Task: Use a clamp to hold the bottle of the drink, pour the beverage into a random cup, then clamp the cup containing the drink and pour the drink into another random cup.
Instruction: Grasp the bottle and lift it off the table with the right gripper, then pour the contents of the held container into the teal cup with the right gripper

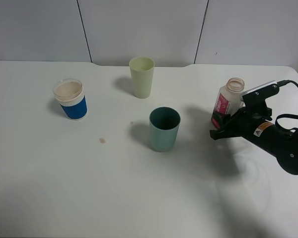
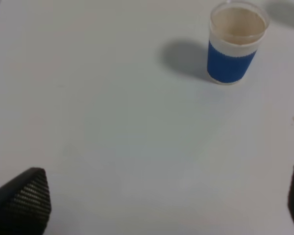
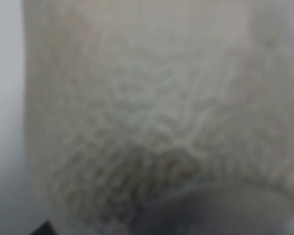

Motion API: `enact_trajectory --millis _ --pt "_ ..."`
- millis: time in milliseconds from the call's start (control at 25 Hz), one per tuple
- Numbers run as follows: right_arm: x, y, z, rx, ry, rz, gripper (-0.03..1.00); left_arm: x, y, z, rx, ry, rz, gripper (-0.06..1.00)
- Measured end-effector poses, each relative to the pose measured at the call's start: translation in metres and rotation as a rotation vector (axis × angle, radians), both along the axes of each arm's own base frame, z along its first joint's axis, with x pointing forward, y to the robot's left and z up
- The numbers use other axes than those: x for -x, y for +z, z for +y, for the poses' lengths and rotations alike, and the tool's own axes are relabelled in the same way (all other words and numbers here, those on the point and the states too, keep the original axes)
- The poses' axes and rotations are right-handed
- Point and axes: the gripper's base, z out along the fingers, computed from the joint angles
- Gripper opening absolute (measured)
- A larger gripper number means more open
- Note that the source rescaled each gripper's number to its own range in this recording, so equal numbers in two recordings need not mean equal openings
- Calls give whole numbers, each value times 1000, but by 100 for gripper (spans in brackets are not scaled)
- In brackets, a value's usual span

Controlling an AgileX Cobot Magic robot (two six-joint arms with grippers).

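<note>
The big white bench (image 1: 139, 198) carries everything. The black right arm (image 1: 283, 144) reaches in from the right side. Its right tool (image 1: 223, 128) is clenched low on the bottle (image 1: 227, 101), and the bottle leans a little, so it looks gripped and not just standing. The bottle is at the right side of the bench, well apart from the cups, and its wide top has no lid (I cannot tell how much drink is inside). The right wrist camera is so near that it shows only a blurry white side.

The teal cup (image 1: 164, 129) is the nearest cup, in the middle. The pale green cup (image 1: 141, 77) stands behind it. The blue cup (image 1: 70, 99) is far off on the left and looks brownish inside. The left tool (image 2: 161, 203) is wide open, holds nothing, and hangs over bare bench near the blue cup.

The job now is to carry the bottle to a cup and pour. To do it well, I think the squeeze should be firm so the smooth bottle does not slip. Lift it higher than the cup rim first. Put the bottle's mouth right over the middle of the cup. Then tip slowly, so nothing splashes.

A tiny brown spot (image 1: 103, 140) sits on the bench.
</note>
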Motion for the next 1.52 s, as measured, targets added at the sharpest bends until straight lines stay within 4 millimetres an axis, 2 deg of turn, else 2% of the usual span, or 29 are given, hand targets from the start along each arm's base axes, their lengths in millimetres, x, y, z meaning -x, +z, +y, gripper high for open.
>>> enact_trajectory --millis 160,440,880,1520 --pt "0 3 0 -10 -3 -3 2 0 0 0 0 0 0 94" --pt "-4 28 1 -36 -7 -96 2 0 0 0 0 0 0 94" --pt "-1 52 3 -22 -3 -100 2 0 0 0 0 0 0 94" --pt "-22 77 44 26 104 -33 2 0 0 0 0 0 0 94"
